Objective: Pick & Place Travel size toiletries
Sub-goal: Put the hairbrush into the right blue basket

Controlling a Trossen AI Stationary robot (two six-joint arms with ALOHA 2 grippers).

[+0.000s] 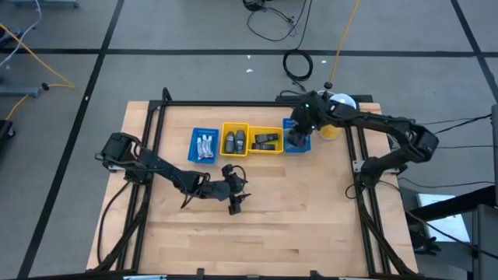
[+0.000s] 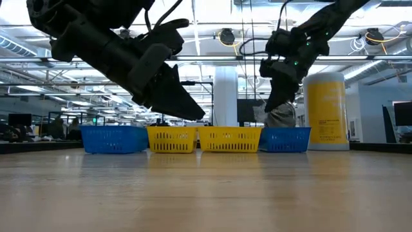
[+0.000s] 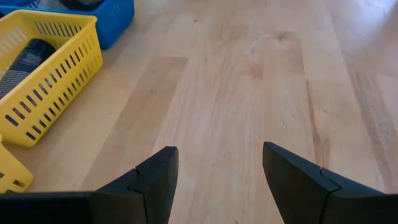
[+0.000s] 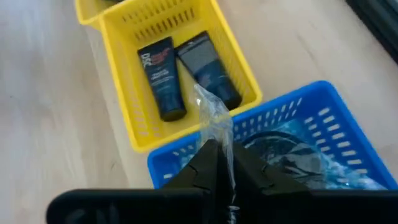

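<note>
Your right hand (image 4: 221, 171) hovers over the rightmost blue tray (image 4: 323, 118), its fingers pinched together on the clear wrap (image 4: 214, 121) of a grey disc that hangs between them above the tray. More wrapped discs (image 4: 292, 152) already lie in that tray, though you cannot count them from these views. To finish this step well, you should probably lower the hand until the disc sits inside the tray walls, then part the fingers and lift straight up, since the thin wrap may cling to a finger and drag the disc back out. Your left hand (image 3: 217, 180) waits low over bare tabletop (image 3: 249, 93) near the middle, fingers spread wide and holding nothing. Four trays stand in a row toward the far side of the tabletop: a blue tray (image 1: 204, 145) at the left end, two yellow trays (image 1: 235, 139) in the middle, and the blue one under your right hand. The left blue tray holds small white-silver tubes (image 1: 207, 146), about three. The first yellow tray holds two small dark bottles (image 1: 235, 141). The second yellow tray (image 4: 143, 93) holds two black squeeze tubes (image 4: 160, 78). A tall yellow bottle (image 2: 327, 111) stands just beyond the row.
</note>
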